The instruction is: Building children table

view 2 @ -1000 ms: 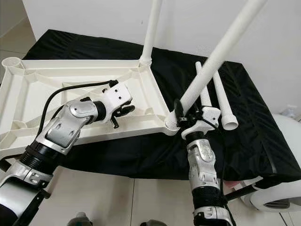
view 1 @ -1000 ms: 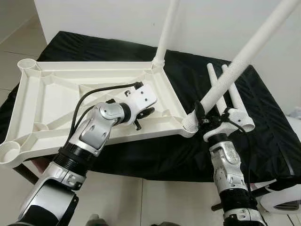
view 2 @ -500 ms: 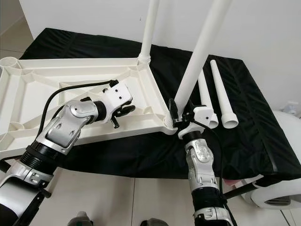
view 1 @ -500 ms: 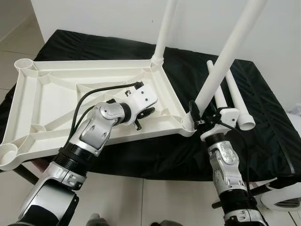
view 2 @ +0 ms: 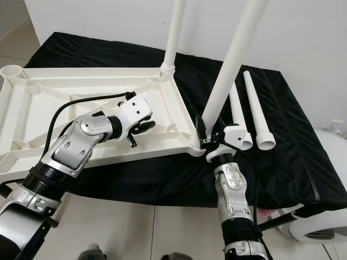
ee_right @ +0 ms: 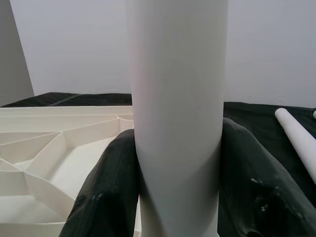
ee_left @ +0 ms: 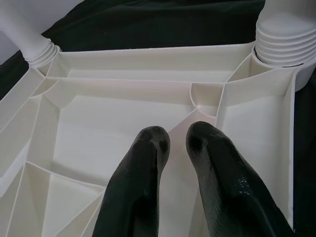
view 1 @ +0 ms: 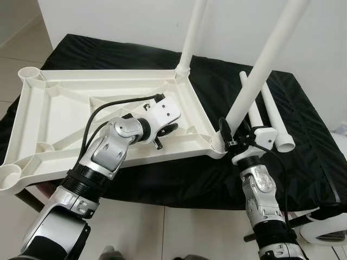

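Observation:
The white table top lies upside down on a black-covered surface. One white leg stands in its far right corner socket. My right gripper is shut on a second leg just above its threaded foot, which sits at the near right corner socket; this leg leans slightly right. The right wrist view has the leg between both fingers. My left gripper hovers just above the ribbed underside, its fingers slightly apart.
Two loose legs lie side by side on the black cloth to the right of the table top. Open sockets show at the far left corner and near left corner. A white rounded object sits on the floor at lower right.
The leg in my right gripper has swung from a strong rightward lean to a lesser one, its foot staying at the near right corner socket. The left arm has not moved.

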You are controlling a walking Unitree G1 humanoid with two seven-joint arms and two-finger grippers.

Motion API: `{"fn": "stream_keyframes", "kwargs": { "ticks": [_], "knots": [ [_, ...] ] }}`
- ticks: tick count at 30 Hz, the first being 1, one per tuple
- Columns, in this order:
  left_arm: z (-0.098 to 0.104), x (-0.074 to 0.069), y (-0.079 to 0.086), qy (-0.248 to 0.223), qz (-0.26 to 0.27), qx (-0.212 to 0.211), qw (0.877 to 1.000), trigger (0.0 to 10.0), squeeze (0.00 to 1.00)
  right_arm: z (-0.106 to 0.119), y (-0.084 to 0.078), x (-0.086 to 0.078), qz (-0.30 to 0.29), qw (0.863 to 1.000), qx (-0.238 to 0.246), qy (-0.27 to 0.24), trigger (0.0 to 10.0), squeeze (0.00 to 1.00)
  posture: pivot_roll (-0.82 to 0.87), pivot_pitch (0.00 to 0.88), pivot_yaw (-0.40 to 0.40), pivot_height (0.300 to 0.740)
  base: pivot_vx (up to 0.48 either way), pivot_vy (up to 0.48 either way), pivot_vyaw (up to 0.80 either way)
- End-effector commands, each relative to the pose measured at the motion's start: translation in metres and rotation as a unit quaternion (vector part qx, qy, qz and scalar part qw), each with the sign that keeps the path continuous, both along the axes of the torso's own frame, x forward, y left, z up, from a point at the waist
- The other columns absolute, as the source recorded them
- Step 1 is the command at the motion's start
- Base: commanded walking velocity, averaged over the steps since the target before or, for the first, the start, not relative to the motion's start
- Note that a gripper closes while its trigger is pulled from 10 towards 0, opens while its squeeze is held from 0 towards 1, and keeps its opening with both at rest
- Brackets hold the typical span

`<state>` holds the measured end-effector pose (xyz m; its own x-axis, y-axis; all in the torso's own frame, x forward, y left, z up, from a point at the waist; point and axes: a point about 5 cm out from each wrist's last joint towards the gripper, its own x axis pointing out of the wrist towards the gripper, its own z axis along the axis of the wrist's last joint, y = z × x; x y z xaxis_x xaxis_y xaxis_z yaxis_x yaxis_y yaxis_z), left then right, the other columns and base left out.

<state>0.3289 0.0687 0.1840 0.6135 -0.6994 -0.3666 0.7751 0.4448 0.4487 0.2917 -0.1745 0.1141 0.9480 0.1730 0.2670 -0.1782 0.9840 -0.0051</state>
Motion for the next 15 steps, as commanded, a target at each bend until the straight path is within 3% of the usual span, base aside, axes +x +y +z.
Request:
{"fn": "stream_keyframes", "kwargs": {
  "ticks": [1,15],
  "knots": [
    [0.0052,-0.0012,-0.0032,-0.011,-0.011,-0.004,1.000,10.0,0.00,-0.0733,-0.0201,-0.0310,-0.038,0.983,-0.020,0.176,10.0,0.00,0.06,0.056,-0.086,0.740,0.000,0.000,0.00],
    [0.0056,-0.0017,-0.0048,-0.014,-0.016,-0.003,1.000,10.0,0.00,-0.0791,-0.0198,-0.0349,-0.040,0.982,-0.019,0.184,10.0,0.00,0.06,0.045,-0.083,0.740,0.000,0.000,0.00]
  ]
}}
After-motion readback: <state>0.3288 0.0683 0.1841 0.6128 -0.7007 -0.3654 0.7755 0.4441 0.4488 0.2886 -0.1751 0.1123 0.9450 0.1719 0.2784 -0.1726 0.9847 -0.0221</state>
